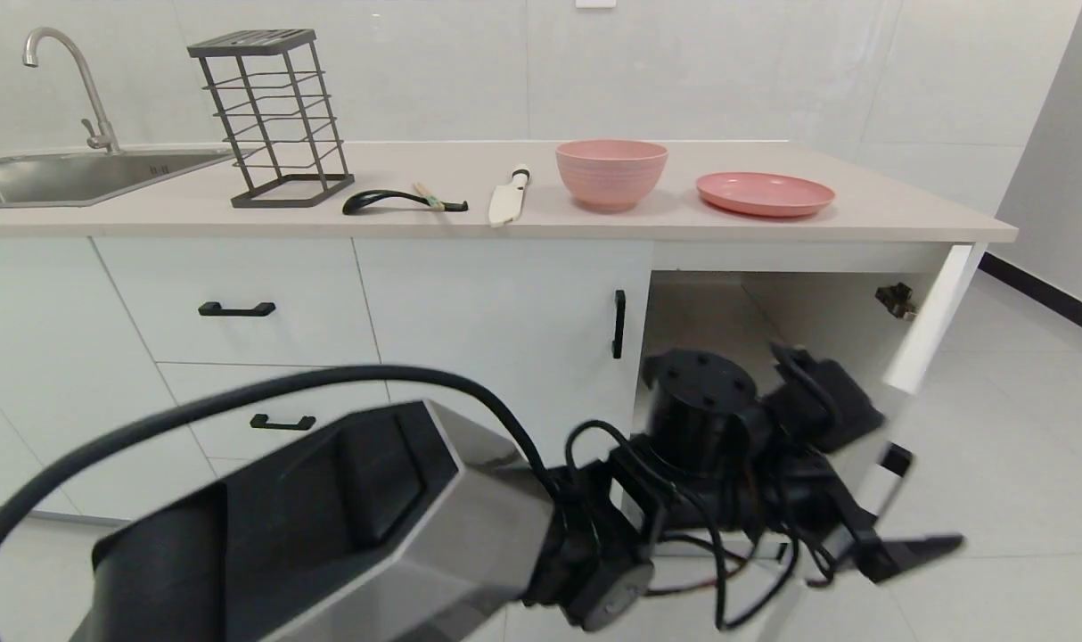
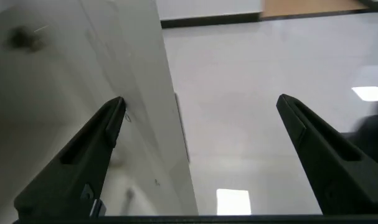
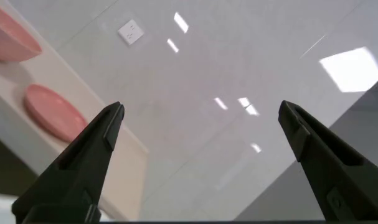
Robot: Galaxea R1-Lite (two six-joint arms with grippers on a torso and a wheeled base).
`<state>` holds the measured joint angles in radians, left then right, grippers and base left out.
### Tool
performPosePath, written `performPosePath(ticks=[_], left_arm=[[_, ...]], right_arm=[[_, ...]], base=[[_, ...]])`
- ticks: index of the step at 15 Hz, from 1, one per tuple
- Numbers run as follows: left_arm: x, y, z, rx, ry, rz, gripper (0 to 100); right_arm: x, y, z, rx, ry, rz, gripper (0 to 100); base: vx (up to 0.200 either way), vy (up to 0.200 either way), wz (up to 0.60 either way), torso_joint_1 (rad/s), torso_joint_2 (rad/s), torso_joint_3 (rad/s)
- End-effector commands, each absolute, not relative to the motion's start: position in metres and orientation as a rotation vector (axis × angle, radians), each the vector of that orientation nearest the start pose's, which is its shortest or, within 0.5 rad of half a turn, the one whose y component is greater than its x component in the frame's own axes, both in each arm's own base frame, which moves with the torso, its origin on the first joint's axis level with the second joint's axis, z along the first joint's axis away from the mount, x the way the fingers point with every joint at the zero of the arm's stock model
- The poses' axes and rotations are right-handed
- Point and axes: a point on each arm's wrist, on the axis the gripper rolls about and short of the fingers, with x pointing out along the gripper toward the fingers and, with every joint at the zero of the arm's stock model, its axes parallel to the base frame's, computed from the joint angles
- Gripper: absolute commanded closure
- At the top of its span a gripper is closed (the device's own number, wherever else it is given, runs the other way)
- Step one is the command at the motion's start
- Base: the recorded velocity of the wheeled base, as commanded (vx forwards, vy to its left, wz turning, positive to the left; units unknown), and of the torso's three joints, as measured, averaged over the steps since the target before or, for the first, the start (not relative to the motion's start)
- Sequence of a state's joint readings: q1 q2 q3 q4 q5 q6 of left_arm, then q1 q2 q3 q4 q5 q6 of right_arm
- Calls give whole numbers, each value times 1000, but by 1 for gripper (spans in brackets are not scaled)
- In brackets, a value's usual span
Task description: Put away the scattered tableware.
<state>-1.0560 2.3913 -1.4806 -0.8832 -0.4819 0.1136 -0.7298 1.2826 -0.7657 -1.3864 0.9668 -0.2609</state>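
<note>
Grippers both gape, holding nothing. I see the left gripper [image 2: 201,106] low, at the edge of the open cabinet door [image 1: 938,303]; the right gripper [image 3: 201,112] points up at the wall. Farther off, on the counter [image 1: 906,223], from my left: rack [image 1: 274,125], spoon [image 1: 372,200] crossed by chopsticks [image 1: 427,193], knife [image 1: 508,201], bowl [image 1: 610,171], plate [image 1: 764,193].

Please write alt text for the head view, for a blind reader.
A white counter holds a rack, spoon, knife, pink bowl and pink plate. Below the plate a cabinet door stands open, with the left arm near it.
</note>
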Motion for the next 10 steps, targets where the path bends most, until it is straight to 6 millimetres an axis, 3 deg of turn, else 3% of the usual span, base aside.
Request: performPosePath(ticks=[1,5,7,9,10], left_arm=[[199,-444,110,79,-66,-1602,0],[243,-401,118,76,-93,-1475,0],[259,-380,125,71,-109,-1419,0],[264,-359,149,60,-146,-1378,0],[264,-337,171,54,-174,-1342,0]], right_arm=[[108,-76,354,-988,-668,114,0],[108,-72,354,-986,-681,131,0],[116,-65,341,-927,-686,210,0],[125,-56,328,-874,-693,295,0],[134,-54,318,-846,-682,338,0]], base=[[0,0,0,0,0,0],[0,0,0,0,0,0],[0,0,0,0,0,0],[0,0,0,0,0,0],[0,0,0,0,0,0]])
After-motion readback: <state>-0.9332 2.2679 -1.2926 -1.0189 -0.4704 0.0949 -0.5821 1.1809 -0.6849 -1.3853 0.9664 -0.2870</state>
